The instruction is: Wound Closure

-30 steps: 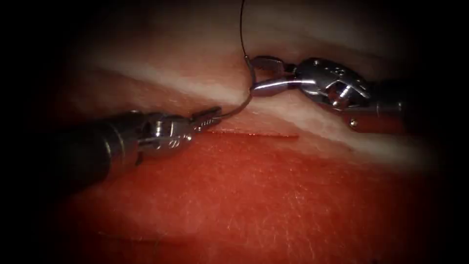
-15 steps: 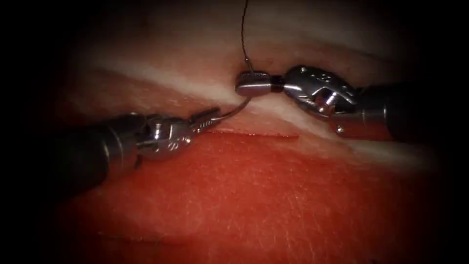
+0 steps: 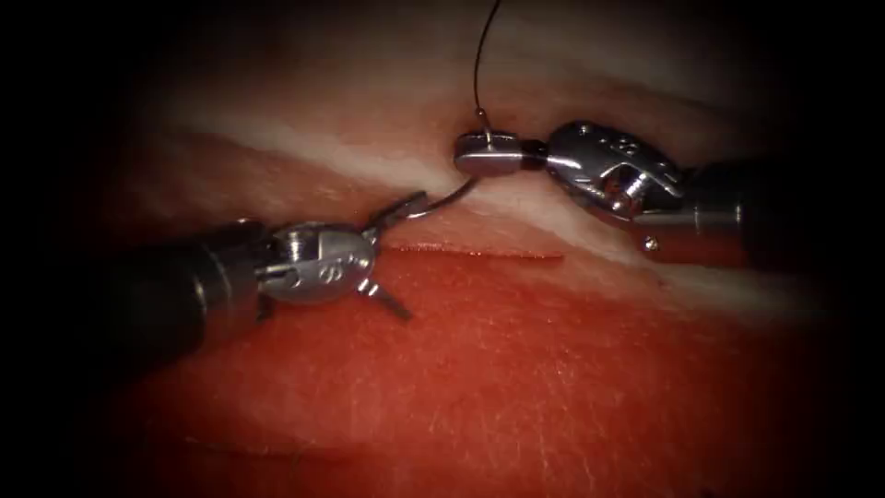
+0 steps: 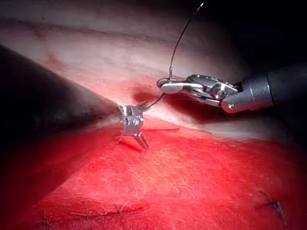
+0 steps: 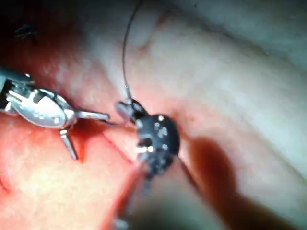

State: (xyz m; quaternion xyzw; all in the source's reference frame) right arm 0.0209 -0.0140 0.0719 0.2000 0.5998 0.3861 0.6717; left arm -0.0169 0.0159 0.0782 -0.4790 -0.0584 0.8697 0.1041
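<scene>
Steel curved needle (image 3: 449, 195) w/ dark thread (image 3: 483, 55): right pincer (image 3: 481, 153) pinching tail end; left pincer (image 3: 402, 254) spread, empty.

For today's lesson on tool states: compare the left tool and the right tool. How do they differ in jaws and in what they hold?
The left tool has its jaws spread wide and holds nothing; the right tool has its jaws shut on the needle near its thread end. The left tool's upper jaw lies beside the needle's tip end; the right tool sits where the thread joins. Both hover above the cut.
</scene>
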